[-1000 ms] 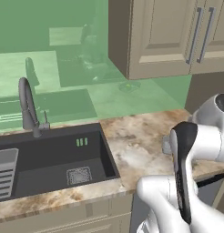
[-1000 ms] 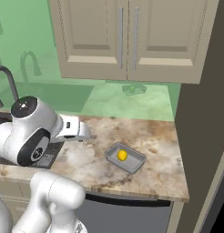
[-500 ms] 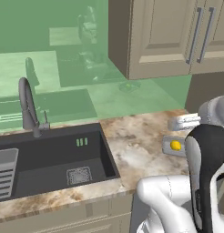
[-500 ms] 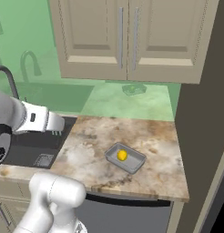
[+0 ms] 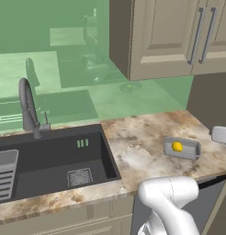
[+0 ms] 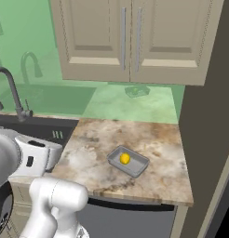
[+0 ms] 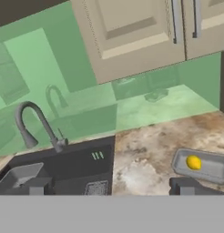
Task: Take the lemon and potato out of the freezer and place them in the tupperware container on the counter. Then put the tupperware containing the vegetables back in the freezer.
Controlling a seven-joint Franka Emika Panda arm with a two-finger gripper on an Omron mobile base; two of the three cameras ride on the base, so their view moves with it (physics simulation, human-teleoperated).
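Sitting w/ lemon (image 6: 125, 158) already in tupperware container (image 6: 129, 161) on counter (image 6: 163, 139), gripper (image 7: 109, 190) spread wide & holding nothing, potato not yet in tray, so fetching it & returning container to freezer remaining.

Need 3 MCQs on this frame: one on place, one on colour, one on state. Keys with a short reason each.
1. Where is the lemon?
A. in the sink
B. in the tupperware container
C. bare on the counter

2. What colour is the wall behind the counter?
A. green
B. white
C. blue

3. How are the cabinet doors above the counter?
A. both open
B. one open
C. both shut

B: the yellow fruit lies inside the grey tray.
A: the backsplash is green.
C: both doors sit flush.
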